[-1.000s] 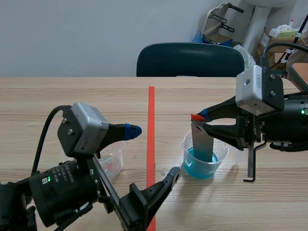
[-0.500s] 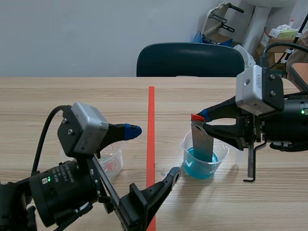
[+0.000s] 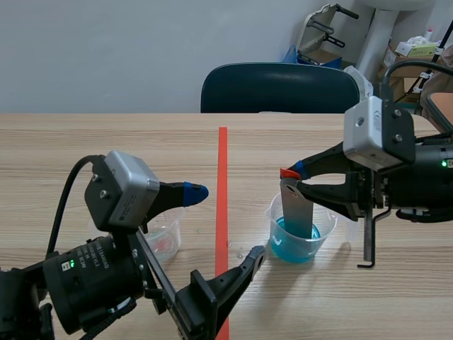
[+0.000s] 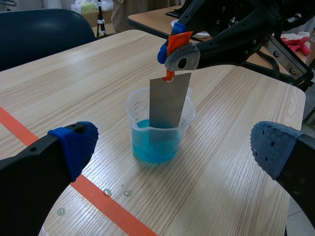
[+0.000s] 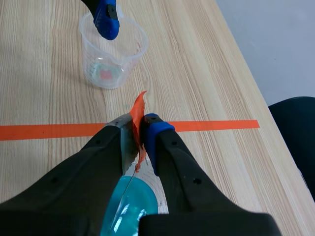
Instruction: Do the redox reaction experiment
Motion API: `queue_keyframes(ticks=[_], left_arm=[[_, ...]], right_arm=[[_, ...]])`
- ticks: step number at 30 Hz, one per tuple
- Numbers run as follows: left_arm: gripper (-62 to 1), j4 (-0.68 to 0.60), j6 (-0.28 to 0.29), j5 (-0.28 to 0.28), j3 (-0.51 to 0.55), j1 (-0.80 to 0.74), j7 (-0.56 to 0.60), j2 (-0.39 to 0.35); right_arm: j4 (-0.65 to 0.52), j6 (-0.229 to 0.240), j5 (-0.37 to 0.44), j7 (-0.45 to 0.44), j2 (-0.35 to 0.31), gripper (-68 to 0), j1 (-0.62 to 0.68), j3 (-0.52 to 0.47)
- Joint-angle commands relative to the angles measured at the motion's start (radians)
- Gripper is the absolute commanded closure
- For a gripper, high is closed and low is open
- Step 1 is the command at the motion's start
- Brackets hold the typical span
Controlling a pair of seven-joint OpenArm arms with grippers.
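A clear beaker (image 3: 297, 236) (image 4: 158, 129) holds blue liquid (image 5: 129, 204). A grey metal strip (image 3: 296, 207) (image 4: 169, 102) stands in it, its lower end in the liquid. An orange tag (image 5: 138, 118) (image 4: 175, 42) tops the strip, and my right gripper (image 3: 290, 177) (image 5: 137, 129) is shut on that tag above the beaker. My left gripper (image 3: 225, 225) (image 4: 172, 147) hangs open to the left of the beaker, holding nothing. A second small clear beaker (image 3: 164, 230) (image 5: 111, 49) with a reddish bit at its bottom sits left of the tape line.
An orange-red tape line (image 3: 222, 198) runs down the middle of the wooden table. Water droplets (image 4: 118, 191) lie beside it. A dark blue chair (image 3: 279, 88) stands at the far edge. Boxes and clutter (image 3: 414, 53) fill the back right corner.
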State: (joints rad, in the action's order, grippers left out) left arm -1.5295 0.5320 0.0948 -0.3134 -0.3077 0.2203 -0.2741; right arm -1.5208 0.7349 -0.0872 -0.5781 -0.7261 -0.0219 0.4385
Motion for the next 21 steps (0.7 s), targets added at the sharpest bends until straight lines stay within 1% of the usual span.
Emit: queue_keyframes(ticks=[1,5,8,13,21], left_arm=[[-62.3,-0.016,0.002,0.012,0.002,-0.008,0.015,0.005],[-62.3,-0.016,0.002,0.012,0.002,-0.008,0.015,0.005],[-62.3,-0.016,0.002,0.012,0.002,-0.008,0.015,0.005],[-62.3,-0.016,0.002,0.012,0.002,-0.008,0.015,0.005],[-62.3,-0.016,0.002,0.012,0.002,-0.008,0.015,0.005]], right_arm=[[-0.026,0.011,0.012,-0.012,-0.014,-0.6,-0.014,-0.029],[-0.050,0.011,0.012,-0.013,-0.019,-0.6,-0.014,-0.047],[-0.078,0.011,0.024,-0.012,-0.039,-0.6,-0.013,-0.047],[-0.124,0.011,0.100,-0.012,-0.092,-0.6,-0.013,-0.048],[-0.213,0.011,0.225,-0.011,-0.211,-0.6,-0.013,-0.048]])
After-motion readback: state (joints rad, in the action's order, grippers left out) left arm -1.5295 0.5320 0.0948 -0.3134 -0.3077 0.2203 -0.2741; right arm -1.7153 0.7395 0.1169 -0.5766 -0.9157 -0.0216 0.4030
